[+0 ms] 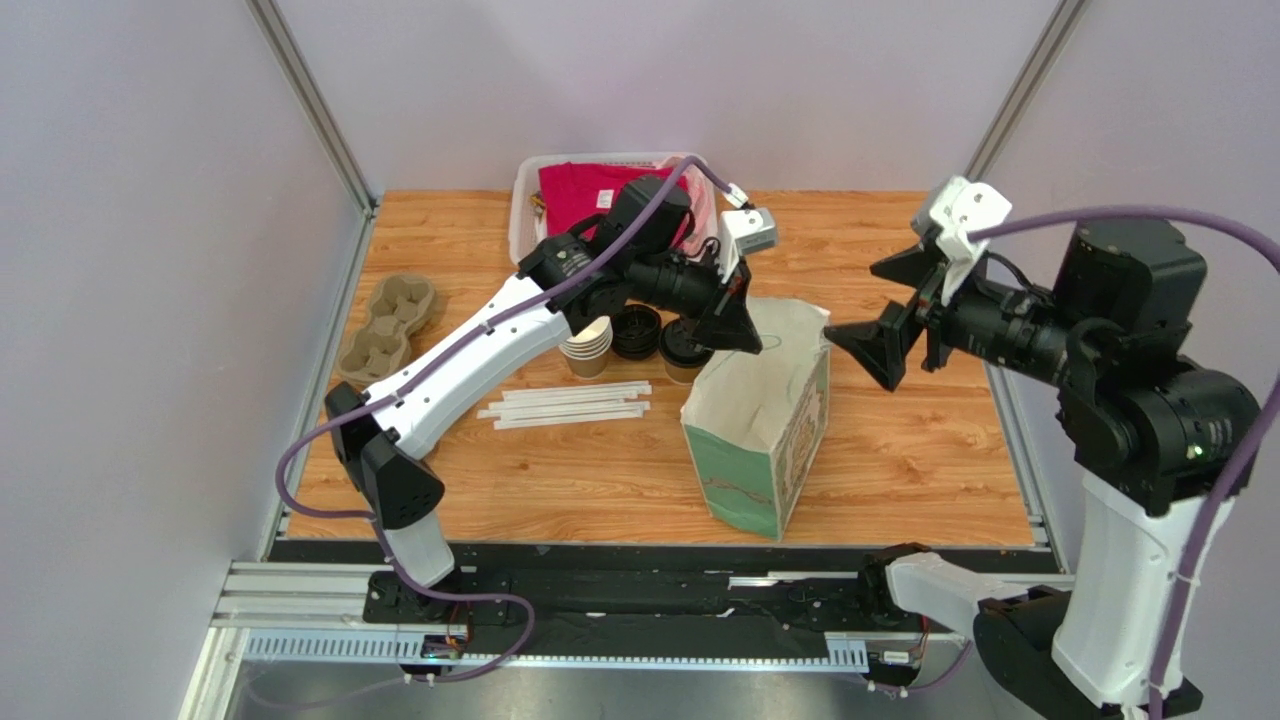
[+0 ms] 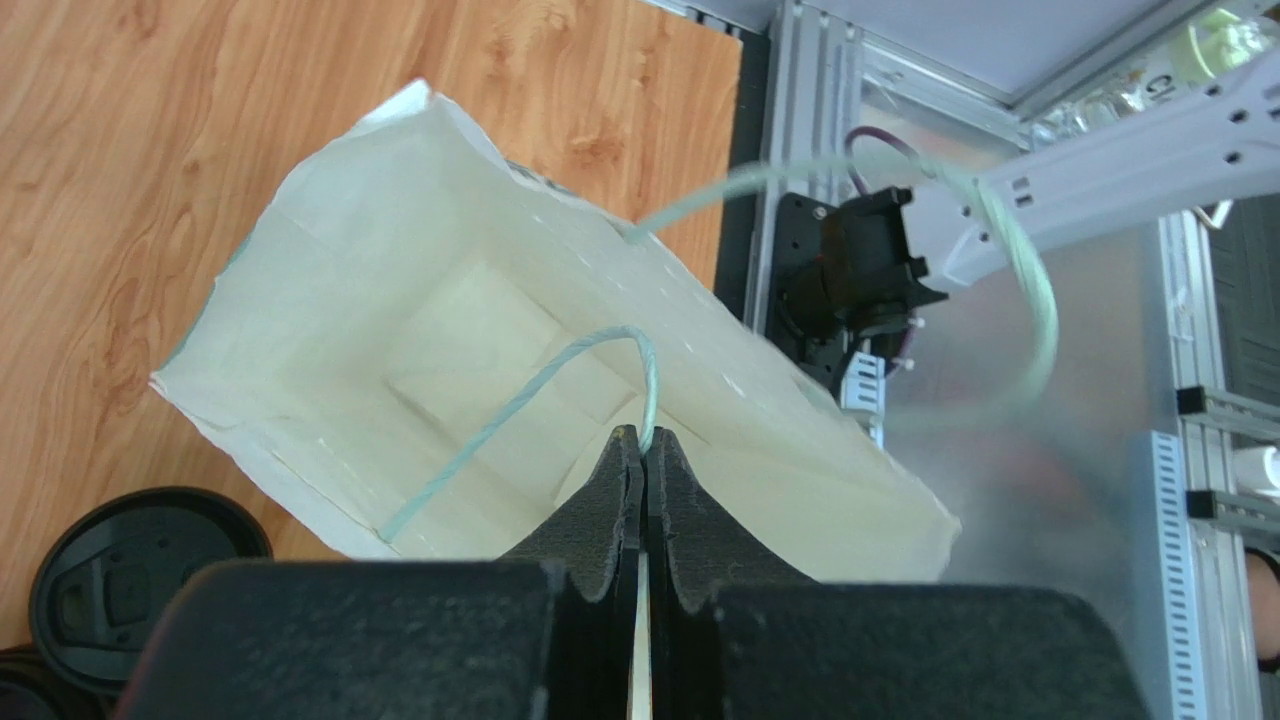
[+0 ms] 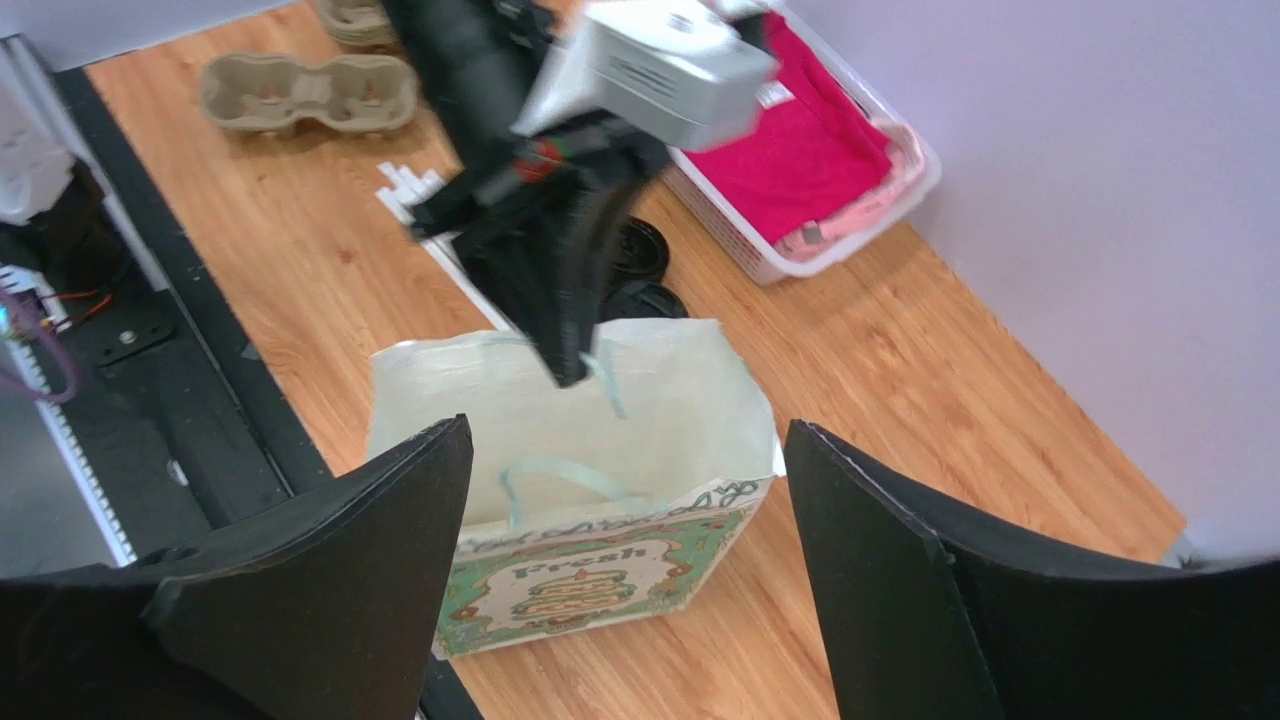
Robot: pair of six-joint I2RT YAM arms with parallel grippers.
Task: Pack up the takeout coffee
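The takeout coffee [image 1: 684,356], a tan cup under a black lid, stands on the table just left of the upright paper bag [image 1: 756,435]. Its lid [image 2: 128,578] shows at the lower left of the left wrist view, outside the bag. My left gripper [image 1: 747,333] hovers over the bag's mouth, shut on the bag's pale green string handle [image 2: 519,405], which is pinched at the fingertips [image 2: 619,458]. My right gripper [image 1: 879,353] hangs open in the air to the right of the bag, holding nothing. The bag's inside [image 2: 451,323] looks empty.
A stack of nested paper cups [image 1: 589,345] and spare black lids [image 1: 637,330] sit left of the coffee. White straws [image 1: 564,405] lie in front of them. A cardboard cup carrier [image 1: 388,327] sits at the far left. A white basket [image 1: 529,188] with pink cloth stands at the back.
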